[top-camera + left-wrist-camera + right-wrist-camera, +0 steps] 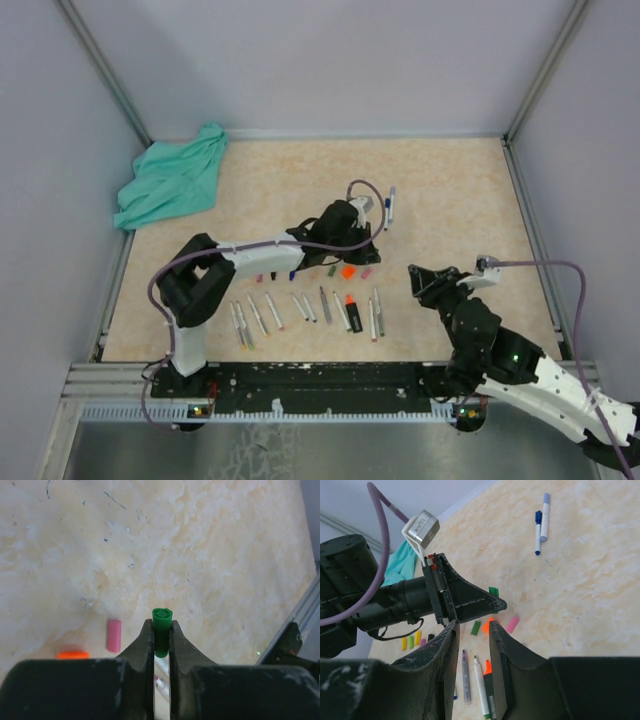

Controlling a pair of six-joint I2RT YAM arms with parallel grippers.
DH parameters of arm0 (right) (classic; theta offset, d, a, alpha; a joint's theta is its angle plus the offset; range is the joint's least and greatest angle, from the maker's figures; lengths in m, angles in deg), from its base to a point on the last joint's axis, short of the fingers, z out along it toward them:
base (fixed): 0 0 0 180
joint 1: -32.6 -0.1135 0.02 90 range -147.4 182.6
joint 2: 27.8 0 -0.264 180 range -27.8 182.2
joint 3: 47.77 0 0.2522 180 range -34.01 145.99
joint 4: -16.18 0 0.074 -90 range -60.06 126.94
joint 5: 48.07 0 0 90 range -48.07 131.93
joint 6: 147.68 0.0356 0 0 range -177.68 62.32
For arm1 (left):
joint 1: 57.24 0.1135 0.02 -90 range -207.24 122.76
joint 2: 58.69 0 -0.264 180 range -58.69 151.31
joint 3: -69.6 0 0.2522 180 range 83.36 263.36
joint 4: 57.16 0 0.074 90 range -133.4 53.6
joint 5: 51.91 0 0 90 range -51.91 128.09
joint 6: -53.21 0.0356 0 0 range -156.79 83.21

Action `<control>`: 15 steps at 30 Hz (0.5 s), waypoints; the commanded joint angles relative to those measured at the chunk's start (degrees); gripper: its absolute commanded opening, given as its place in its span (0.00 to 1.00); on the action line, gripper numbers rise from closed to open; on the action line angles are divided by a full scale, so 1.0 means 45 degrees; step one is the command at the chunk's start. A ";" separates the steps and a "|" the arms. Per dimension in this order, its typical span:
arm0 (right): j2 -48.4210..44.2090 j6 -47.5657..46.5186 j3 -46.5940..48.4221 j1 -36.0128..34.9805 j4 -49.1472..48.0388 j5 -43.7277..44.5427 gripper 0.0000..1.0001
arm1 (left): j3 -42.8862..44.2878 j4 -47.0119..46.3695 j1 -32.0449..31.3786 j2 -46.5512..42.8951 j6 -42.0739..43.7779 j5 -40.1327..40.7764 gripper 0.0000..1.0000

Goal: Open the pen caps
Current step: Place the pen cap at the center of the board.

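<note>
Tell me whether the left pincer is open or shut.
Shut: the left pincer clamps the green cap between its tips.

The green cap is smooth plastic, the cloth soft and creased, the table matt (ink-scuffed)

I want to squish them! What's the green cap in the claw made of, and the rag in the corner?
The green cap looks like smooth hard plastic: even colour, moulded hollow end. The rag is probably soft cloth; it lies crumpled in folds.

Left hand pinches green cap; right hand parted
</note>
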 commanded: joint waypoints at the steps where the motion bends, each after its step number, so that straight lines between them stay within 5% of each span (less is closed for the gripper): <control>1: -0.0808 0.0868 0.0381 0.0114 0.0883 0.1813 0.30 | 0.1608 0.1689 -0.0446 0.1383 -0.0175 0.1951 0.11; 9: -0.1905 0.1136 0.0408 0.0114 0.1977 0.2137 0.30 | 0.4370 0.3835 -0.1031 0.3429 0.0109 0.3335 0.19; 15: -0.1921 0.1191 0.0446 0.0109 0.2135 0.2000 0.30 | 0.4715 0.4416 -0.1137 0.3795 0.0244 0.4130 0.29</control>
